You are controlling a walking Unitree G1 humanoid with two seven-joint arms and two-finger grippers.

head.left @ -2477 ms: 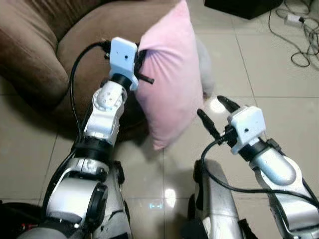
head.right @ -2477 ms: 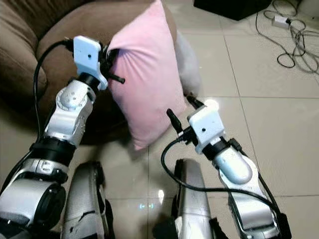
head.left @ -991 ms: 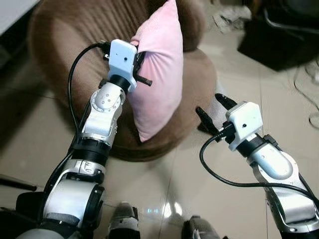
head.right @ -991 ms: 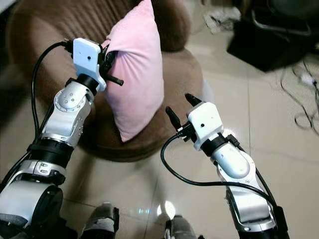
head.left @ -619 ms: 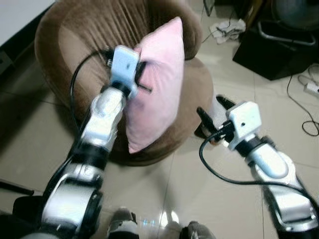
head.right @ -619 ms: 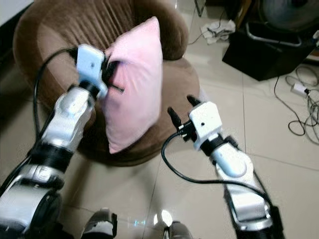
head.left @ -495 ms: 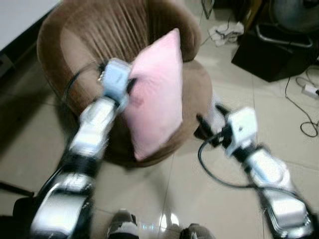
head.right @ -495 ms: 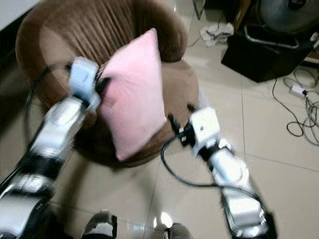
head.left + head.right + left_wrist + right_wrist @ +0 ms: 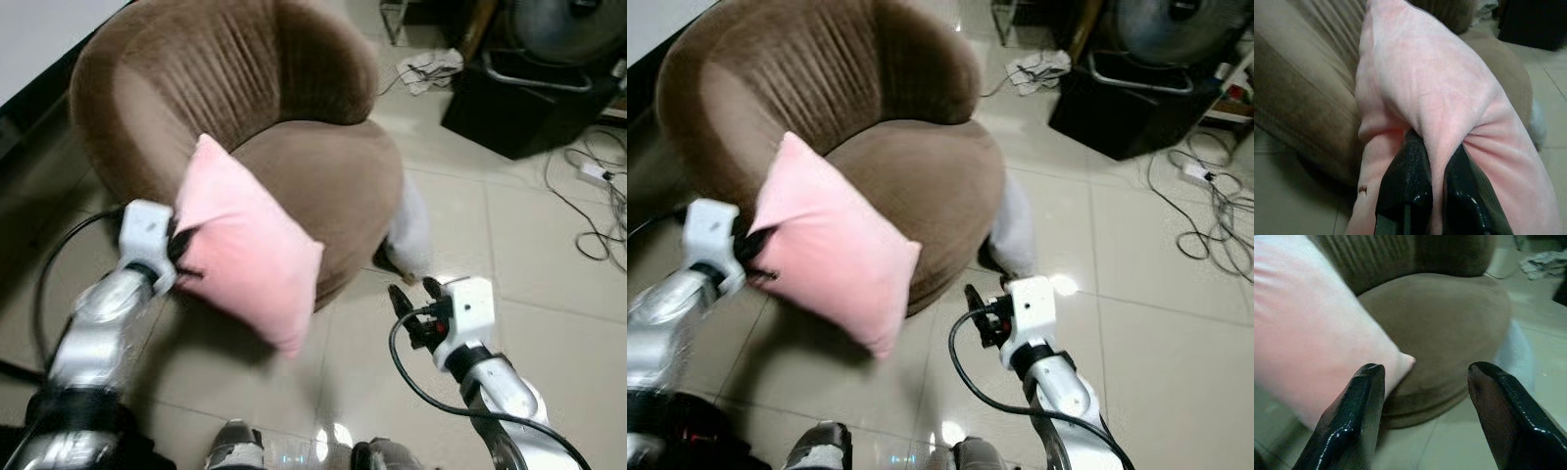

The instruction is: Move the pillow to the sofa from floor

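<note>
The left tool [image 9: 179,257] pinches the pink pillow [image 9: 245,255] by one edge, off the floor, at the brown sofa's [image 9: 304,166] 8 o'clock rim. It is lifted but not yet on the seat. The right tool [image 9: 415,294] hangs open and empty.

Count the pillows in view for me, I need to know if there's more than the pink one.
1. The pink pillow is pinched in the left gripper, hanging at the front-left edge of the brown sofa. More could be hidden behind the sofa.
</note>
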